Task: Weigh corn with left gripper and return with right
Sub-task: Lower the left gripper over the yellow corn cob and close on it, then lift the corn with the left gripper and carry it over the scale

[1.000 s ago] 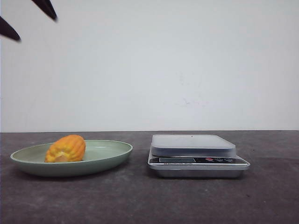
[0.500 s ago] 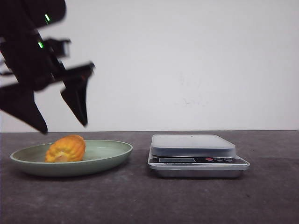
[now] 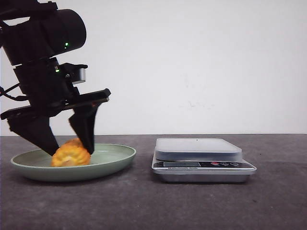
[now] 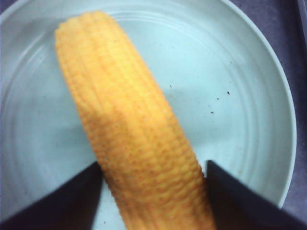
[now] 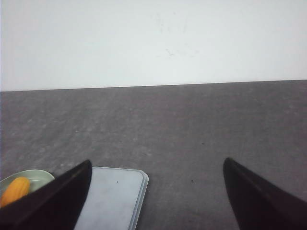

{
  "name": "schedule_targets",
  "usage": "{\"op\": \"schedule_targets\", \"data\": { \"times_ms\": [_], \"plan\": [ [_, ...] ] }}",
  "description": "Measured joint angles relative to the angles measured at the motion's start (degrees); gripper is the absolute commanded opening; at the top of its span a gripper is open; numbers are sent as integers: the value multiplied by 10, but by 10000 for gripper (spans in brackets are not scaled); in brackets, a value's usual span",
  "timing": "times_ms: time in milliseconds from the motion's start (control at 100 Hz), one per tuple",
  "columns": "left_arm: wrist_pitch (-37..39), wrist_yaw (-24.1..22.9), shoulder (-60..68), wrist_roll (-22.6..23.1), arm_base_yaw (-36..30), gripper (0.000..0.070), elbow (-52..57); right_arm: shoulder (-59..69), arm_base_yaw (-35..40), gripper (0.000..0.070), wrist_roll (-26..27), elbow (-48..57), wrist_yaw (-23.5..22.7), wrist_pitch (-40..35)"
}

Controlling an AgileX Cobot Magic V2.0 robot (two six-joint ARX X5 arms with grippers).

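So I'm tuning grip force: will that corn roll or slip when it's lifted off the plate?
The corn is rounded and tapered, so it would probably roll on the plate if nudged. Its ribbed kernels should give the left pincer fair grip. It looks stiff, unlikely to bend.

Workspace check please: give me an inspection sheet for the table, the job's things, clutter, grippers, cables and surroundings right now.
Surface: dark grey table, matte, speckled.
Job's things: corn lies in the pale green plate; scale beside the plate, its platform bare.
Clutter: nothing seen.
Grippers: left gripper closing, lowered over the plate, one finger on each side of the corn; the wrist view shows both touching it. Right gripper open, holding nothing, above the table near the scale.
Cables: a dark cable at the left arm.
Surroundings: plain white wall behind the table.
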Motion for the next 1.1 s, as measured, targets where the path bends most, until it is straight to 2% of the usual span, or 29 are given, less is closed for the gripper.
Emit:
{"op": "schedule_targets", "data": {
  "times_ms": [40, 100, 110, 400, 640, 720, 920, 1100],
  "plan": [
    [0, 0, 0, 0, 0, 155, 1, 0, 0, 553, 0, 0, 0, 0],
    [-1, 0, 0, 0, 0, 3, 1, 0, 0, 553, 0, 0, 0, 0],
    [0, 0, 0, 1, 0, 0, 1, 0, 0, 553, 0, 0, 0, 0],
    [-35, -1, -35, 5, -5, 10, 26, 0, 0, 553, -2, 0, 0, 0],
    [-134, -2, -87, 21, -36, 10, 169, 0, 0, 553, -2, 0, 0, 0],
    [-142, -2, -84, 22, -60, 10, 197, 0, 0, 553, -2, 0, 0, 0],
    [-103, -1, -32, 14, -122, 10, 256, 0, 0, 553, -2, 0, 0, 1],
    [-112, -1, 82, -8, -150, 10, 332, 0, 0, 553, -2, 0, 0, 1]
  ]
}}
